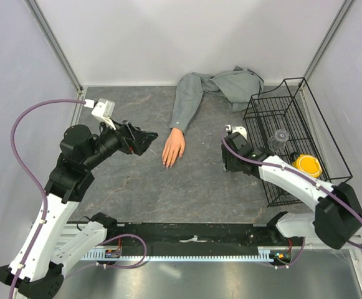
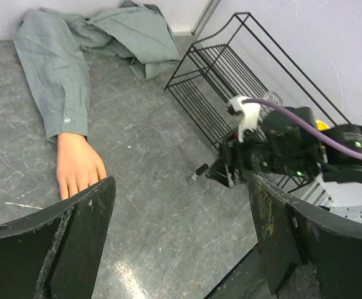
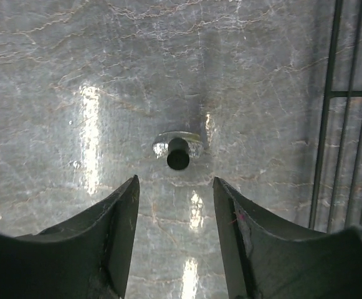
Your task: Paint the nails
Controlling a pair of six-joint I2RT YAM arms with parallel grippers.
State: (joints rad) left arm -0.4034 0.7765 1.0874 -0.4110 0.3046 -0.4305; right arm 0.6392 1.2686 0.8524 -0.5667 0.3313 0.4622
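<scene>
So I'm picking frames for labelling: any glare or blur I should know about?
Right wrist view: bright glare streaks on the table near the small bottle, tool fingers soft. Left wrist view: near fingers blurred, hand sharp. Top view: even light, no glare.

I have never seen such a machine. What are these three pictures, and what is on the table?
Two robot arms stand at a grey table. One picture looks down from above; the other two come from cameras on the wrists. On the table lie a mannequin hand in a grey sleeve, a wire rack and a small dark-capped bottle. The left gripper is open beside the hand. The right gripper hangs over the bottle. Neither holds anything.
</scene>
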